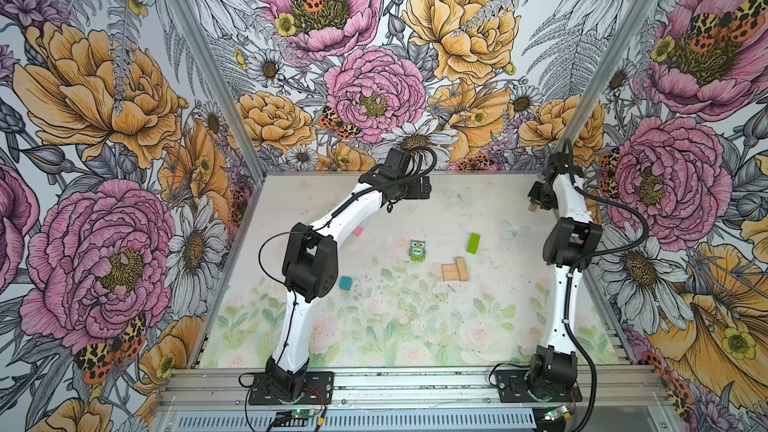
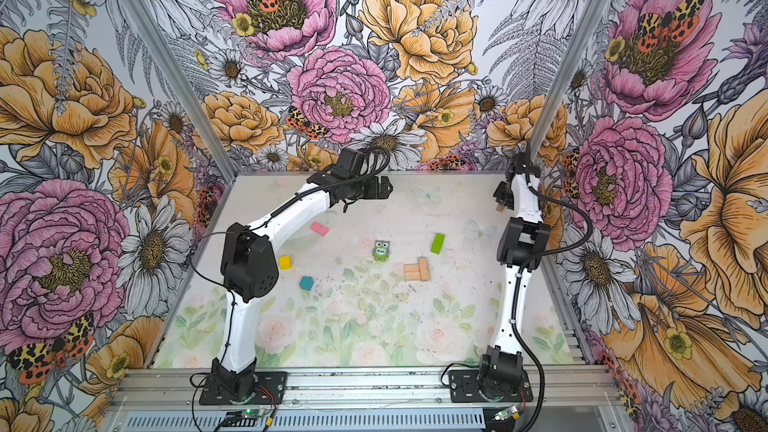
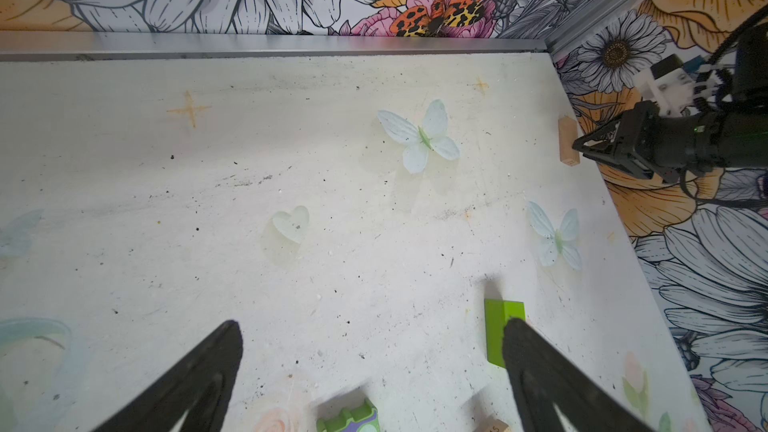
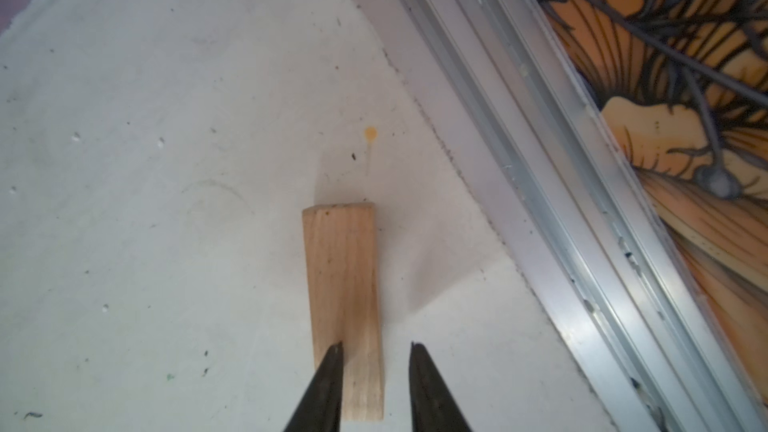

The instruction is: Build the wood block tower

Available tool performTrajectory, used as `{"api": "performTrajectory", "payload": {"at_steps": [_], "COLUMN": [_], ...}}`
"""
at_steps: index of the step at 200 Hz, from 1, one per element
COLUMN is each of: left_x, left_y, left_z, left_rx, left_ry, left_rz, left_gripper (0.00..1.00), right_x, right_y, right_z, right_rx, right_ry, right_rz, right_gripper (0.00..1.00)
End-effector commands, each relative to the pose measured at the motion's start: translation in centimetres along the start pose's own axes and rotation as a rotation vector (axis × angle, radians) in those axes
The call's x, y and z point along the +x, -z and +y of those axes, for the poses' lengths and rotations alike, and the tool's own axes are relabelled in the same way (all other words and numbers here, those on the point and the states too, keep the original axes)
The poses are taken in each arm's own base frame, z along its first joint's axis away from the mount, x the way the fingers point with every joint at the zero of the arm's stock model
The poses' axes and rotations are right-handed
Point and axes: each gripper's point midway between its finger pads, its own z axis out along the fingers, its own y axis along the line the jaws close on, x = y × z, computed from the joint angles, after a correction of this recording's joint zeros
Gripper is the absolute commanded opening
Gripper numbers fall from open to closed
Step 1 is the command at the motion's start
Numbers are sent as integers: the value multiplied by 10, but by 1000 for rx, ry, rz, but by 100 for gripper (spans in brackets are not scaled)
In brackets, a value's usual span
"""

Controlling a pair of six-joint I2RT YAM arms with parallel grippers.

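Overlapping tan bar; right pincer

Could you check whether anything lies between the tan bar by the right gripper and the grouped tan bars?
The lime-green bar lies close to the line from the tan bar to the grouped tan bars; nothing else.

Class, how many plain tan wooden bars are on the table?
4. Three tan bars lie touching, right of centre; a fourth bar lies at the far right edge, by the right gripper. Others may be hidden.
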Motion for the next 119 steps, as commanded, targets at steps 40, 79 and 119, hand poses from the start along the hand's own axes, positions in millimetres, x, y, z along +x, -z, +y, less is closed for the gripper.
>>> {"api": "performTrajectory", "payload": {"at_steps": [40,79,119], "left_x": [-2,1,3], "left_y": [5,15,29], "left_z": [5,7,12], "left_rx": [-26,-39,-39], "left_ry": [-27,-51,-53], "left_rz": [-8,-14,-37], "left_gripper": [99,99,99], "right_x": [21,27,27], "right_y": [-12,-9,8], "right_z": [-12,-12,2], "right_rx": [101,100,21], "right_ry": [11,13,9], "right_rz": [66,85,89], "right_gripper": [17,11,9]}}
